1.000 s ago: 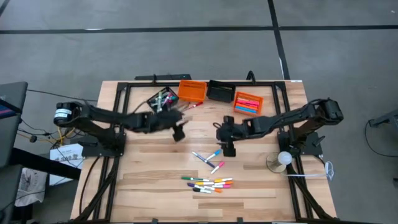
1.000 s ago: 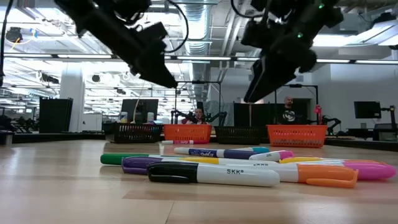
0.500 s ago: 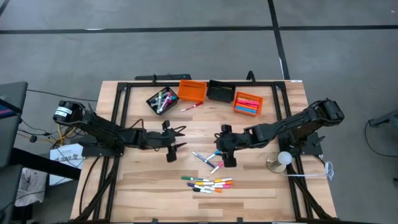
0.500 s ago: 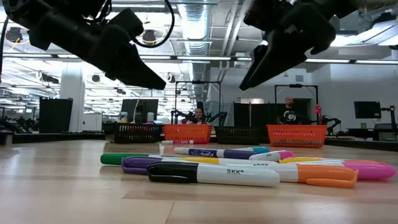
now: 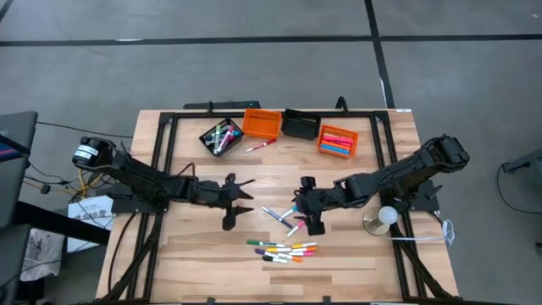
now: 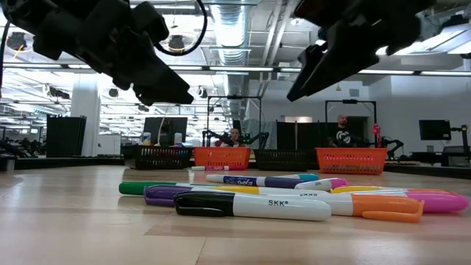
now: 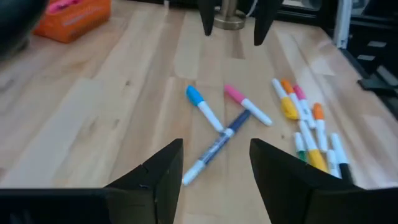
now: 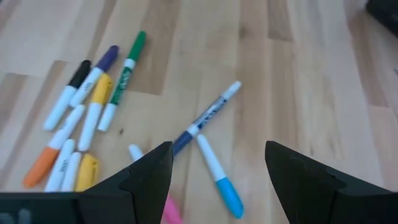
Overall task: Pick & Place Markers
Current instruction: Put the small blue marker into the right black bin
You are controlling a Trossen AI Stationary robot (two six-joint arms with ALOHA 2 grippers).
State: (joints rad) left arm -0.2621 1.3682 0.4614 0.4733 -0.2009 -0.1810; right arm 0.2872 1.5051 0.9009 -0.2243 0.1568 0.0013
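Three markers lie crossed mid-table (image 5: 284, 218): a blue-capped one (image 7: 203, 107), a pink-capped one (image 7: 246, 104) and a dark blue one (image 7: 217, 140). A row of several more markers (image 5: 283, 250) lies toward the near edge, and one lies alone (image 5: 260, 146) by the bins. My left gripper (image 5: 246, 192) hovers open to the left of the crossed markers, pointing at them (image 7: 214, 148). My right gripper (image 5: 301, 207) hovers open above their right side (image 8: 217, 152). Neither touches anything.
Along the far edge stand a black bin with markers (image 5: 219, 135), an orange bin (image 5: 262, 124), a black bin (image 5: 300, 125) and an orange bin with pink markers (image 5: 338, 140). A round stand with a white ball (image 5: 382, 219) sits at the right. Bare wood lies near left.
My left gripper has swung from beside the black bin toward the table's near edge and sunk, tipping up closer to level. My right gripper has moved toward the near edge, over the crossed markers. Both stayed open; no marker has moved.
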